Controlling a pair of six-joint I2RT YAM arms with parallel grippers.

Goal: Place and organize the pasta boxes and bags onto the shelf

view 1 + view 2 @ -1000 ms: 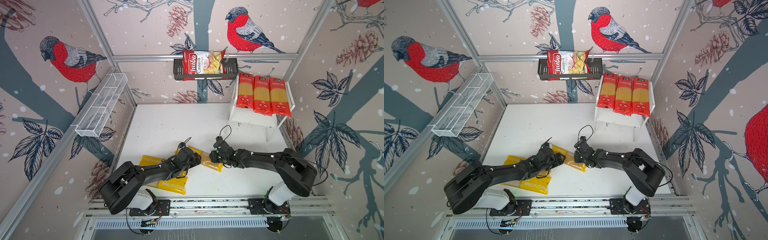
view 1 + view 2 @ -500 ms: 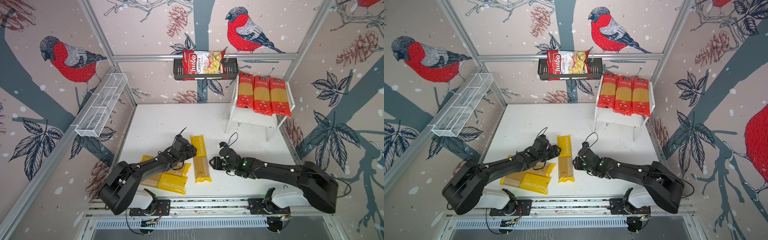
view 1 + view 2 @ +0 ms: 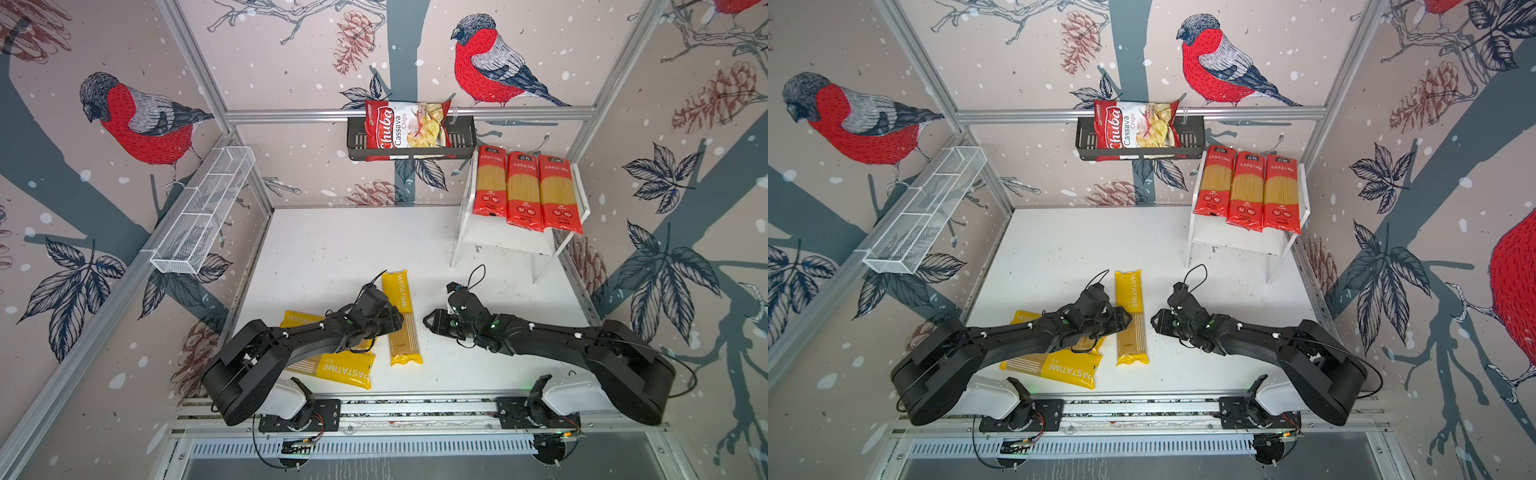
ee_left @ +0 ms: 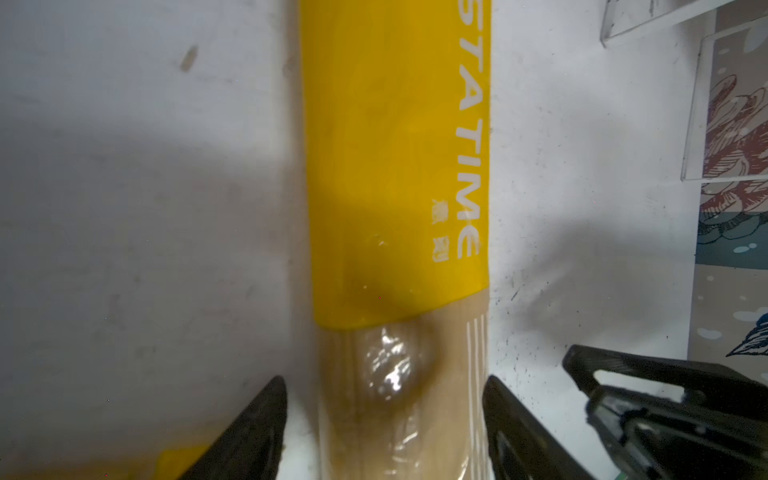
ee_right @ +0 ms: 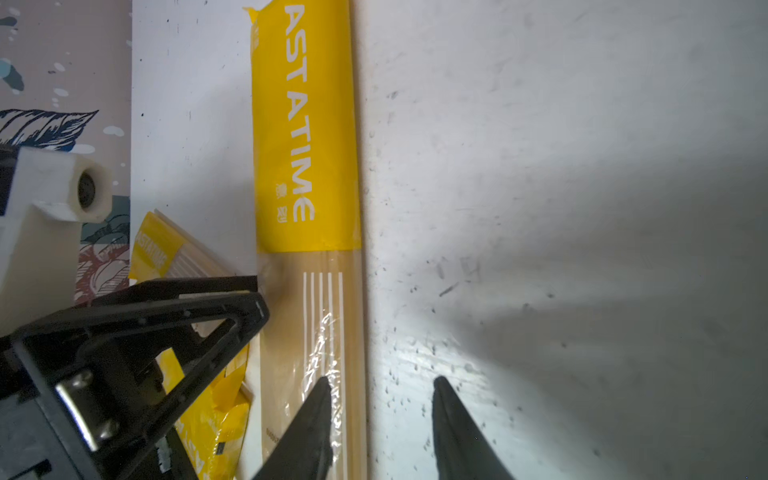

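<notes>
The yellow packet (image 3: 398, 293) lies flat and straight on the table (image 3: 332, 249), no longer slanted between the two grippers as it was a second ago. The left gripper (image 4: 384, 386) has since come back over its middle, fingers apart on either side of the clear window and not yet clamped. The right gripper (image 5: 380, 382), also open and empty, sits just beside the packet's far edge. This looks like a squared-up packet ready for a lift.

It is half yellow with white PASTATIME lettering and half glossy clear film over spaghetti. Two more yellow packets (image 3: 332, 365) lie behind the left gripper. Well ahead of the right gripper, the shelf (image 3: 507, 245) carries three red packets (image 3: 523, 191) on top.
</notes>
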